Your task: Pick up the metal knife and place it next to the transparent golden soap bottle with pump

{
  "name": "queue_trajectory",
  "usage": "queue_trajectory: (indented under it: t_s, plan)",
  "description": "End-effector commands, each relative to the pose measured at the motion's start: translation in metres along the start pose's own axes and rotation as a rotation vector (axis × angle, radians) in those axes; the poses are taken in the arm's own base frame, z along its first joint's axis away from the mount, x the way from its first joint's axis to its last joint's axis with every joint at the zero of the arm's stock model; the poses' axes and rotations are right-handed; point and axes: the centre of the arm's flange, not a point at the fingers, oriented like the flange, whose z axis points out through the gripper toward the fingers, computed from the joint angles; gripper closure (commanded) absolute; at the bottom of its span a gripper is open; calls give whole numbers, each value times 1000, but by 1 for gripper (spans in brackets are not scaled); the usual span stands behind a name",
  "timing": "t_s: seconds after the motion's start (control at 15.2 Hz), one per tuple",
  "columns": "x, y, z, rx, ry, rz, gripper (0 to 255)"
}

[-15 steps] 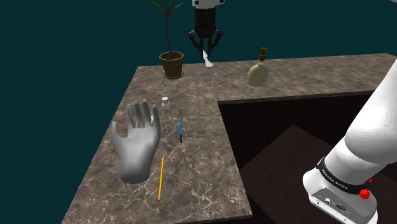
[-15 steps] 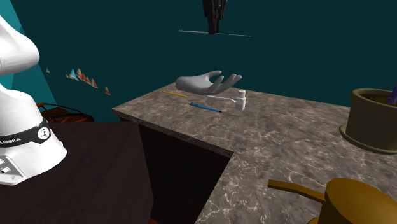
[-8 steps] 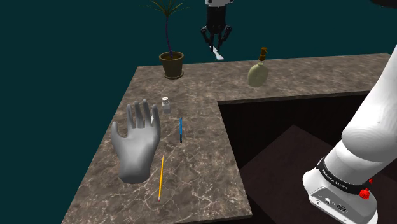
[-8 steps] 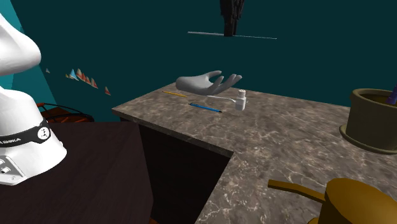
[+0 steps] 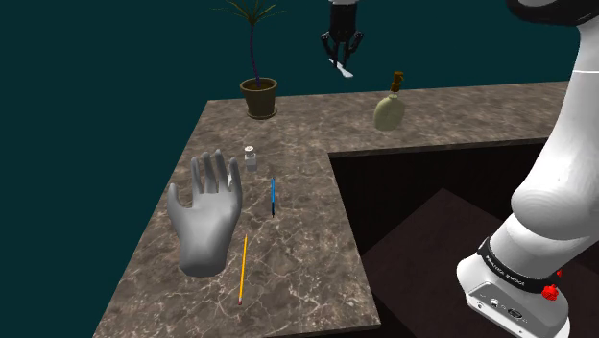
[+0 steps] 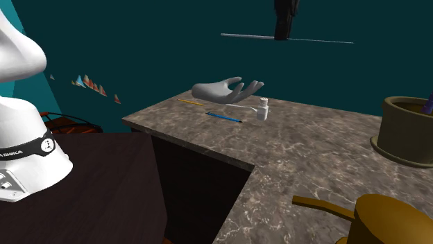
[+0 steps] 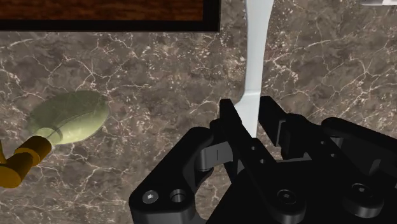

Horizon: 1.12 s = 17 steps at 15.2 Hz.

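Bending in an L, the brown marbled counter is backed by teal walls; above it, the pale knife is clamped by the gripper.

In the shoulder view a model hand lies on the counter left of a pencil and a pen, a small bottle just beyond its fingertips, a potted plant and, to its right, the soap bottle farther back, and the knife, clasped in the gripper, high between them.

Marbled L-shaped worktop, potted plant set at far corner, golden pump bottle by far edge, grey hand, small bottle, pen, pencil
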Motion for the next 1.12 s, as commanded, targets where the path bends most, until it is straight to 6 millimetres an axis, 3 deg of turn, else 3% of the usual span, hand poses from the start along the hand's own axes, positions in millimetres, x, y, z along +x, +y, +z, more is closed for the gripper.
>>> queue_trajectory:
  t_s: [0.0,0.59,1.06]
  plan:
    - [20,18,1,0,0,-1,255]
    - [110,95,1,0,0,-1,255]
    - [115,99,33,0,0,-1,255]
